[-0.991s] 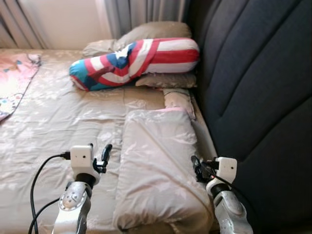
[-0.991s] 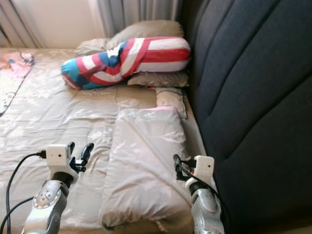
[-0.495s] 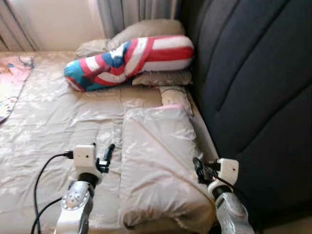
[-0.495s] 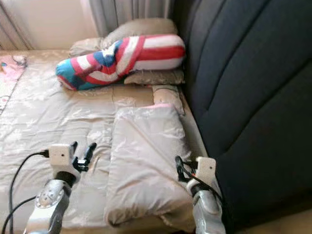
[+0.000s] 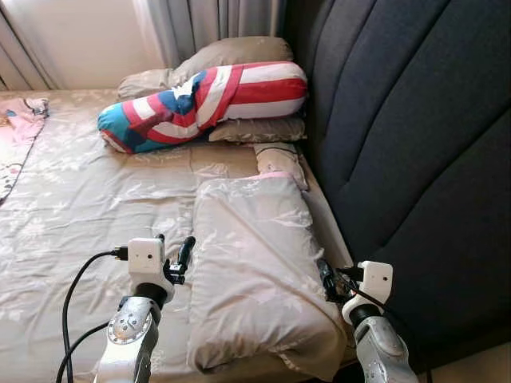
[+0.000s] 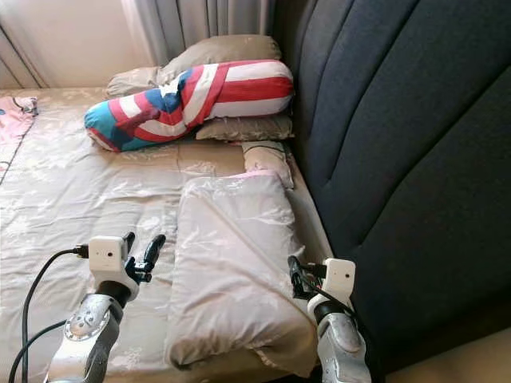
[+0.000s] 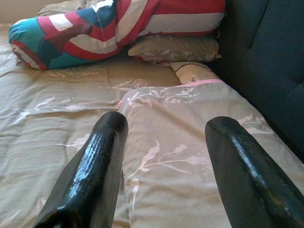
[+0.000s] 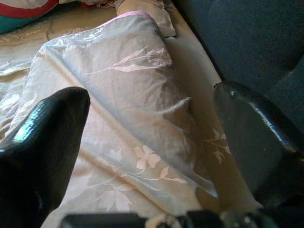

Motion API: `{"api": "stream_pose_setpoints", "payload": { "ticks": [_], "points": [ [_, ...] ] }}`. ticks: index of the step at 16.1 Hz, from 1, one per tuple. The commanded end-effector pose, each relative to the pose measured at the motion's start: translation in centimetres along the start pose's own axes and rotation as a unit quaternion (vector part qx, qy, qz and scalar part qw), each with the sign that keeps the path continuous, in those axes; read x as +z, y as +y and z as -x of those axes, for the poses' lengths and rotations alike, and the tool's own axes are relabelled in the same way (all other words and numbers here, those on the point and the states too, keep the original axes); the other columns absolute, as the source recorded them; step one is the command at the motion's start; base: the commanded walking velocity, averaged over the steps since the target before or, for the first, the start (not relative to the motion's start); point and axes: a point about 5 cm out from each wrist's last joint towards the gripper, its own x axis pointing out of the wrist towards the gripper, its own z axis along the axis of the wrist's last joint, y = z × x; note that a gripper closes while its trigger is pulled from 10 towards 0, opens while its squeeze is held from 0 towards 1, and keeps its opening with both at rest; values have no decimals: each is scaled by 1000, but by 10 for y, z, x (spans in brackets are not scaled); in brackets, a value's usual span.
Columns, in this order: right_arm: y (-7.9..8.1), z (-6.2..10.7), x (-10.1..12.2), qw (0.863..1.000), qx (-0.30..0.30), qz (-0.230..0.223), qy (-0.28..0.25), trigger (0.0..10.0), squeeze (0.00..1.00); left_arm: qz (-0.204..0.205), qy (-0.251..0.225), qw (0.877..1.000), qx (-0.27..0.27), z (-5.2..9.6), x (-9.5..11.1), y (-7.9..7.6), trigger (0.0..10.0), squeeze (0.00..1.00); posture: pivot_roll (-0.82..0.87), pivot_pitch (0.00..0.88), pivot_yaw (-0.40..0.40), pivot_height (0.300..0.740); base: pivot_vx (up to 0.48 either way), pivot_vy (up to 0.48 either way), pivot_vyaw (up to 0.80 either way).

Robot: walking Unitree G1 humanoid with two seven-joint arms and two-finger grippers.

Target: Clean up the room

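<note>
A beige bed (image 5: 72,199) runs beside a dark headboard (image 5: 415,144). The folded blanket (image 5: 255,271) lies between both released claws: left gripper (image 5: 174,254) at nine o'clock, right gripper (image 5: 326,281) at three; striped pillow (image 5: 207,100) at twelve

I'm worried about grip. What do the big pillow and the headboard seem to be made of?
The big pillow looks like smooth, slightly glossy beige woven fabric, soft-filled: it shines and creases. The headboard looks like dark matte upholstery over padding, with stitched seams; whether it is cloth or something else is unclear.
</note>
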Motion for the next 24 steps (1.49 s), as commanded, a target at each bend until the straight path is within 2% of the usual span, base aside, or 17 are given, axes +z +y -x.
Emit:
{"api": "stream_pose_setpoints", "payload": {
  "ticks": [1,5,11,18,24],
  "points": [
    [-1,1,0,1000,5,7,1,10000,0,-5,2,1000,-5,-1,1,-3,10000,0,4,71,-60,740,0,0,519],
    [-2,1,0,1000,14,5,1,10000,0,-5,0,1000,-5,-1,2,-3,10000,0,2,72,-60,740,0,0,800],
    [-9,1,0,1000,-10,3,4,10000,0,-4,6,1000,-12,-1,0,-3,10000,0,3,71,-58,740,0,0,0],
    [-9,1,-1,1000,-29,1,2,10000,0,-5,8,1000,-19,-2,0,-3,10000,0,4,73,-58,740,0,0,0],
    [-11,-2,1,999,-49,-5,-4,10000,0,-6,10,999,-32,-6,-1,-9,10000,0,9,59,-33,740,0,0,0]
  ]
}}
